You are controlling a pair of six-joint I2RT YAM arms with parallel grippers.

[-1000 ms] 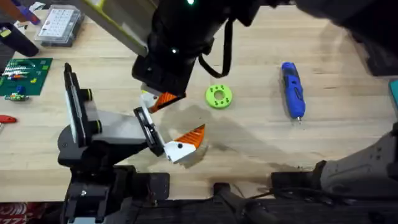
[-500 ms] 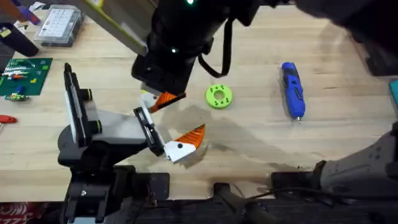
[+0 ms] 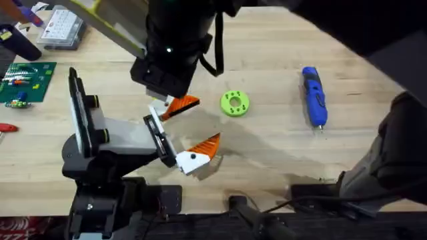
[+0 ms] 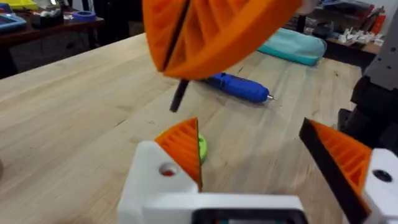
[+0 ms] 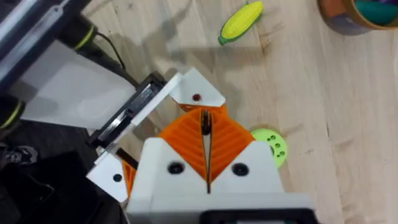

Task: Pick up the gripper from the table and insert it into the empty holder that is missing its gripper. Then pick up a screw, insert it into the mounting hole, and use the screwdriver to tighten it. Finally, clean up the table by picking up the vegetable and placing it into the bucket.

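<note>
Holder stands on its black stand at the left, and the gripper sits at its bracket end, its base partly under the dark right arm. Right gripper has its pads pressed together just above it, with a thin dark strip between them that I cannot identify. Left gripper is wide apart, holding nothing. Dotted finger, green disc, then screwdriver lie farther right. Bucket is cut off.

Right pincer pads pressed together, wrist angled down, left pincer fingers spread
</note>
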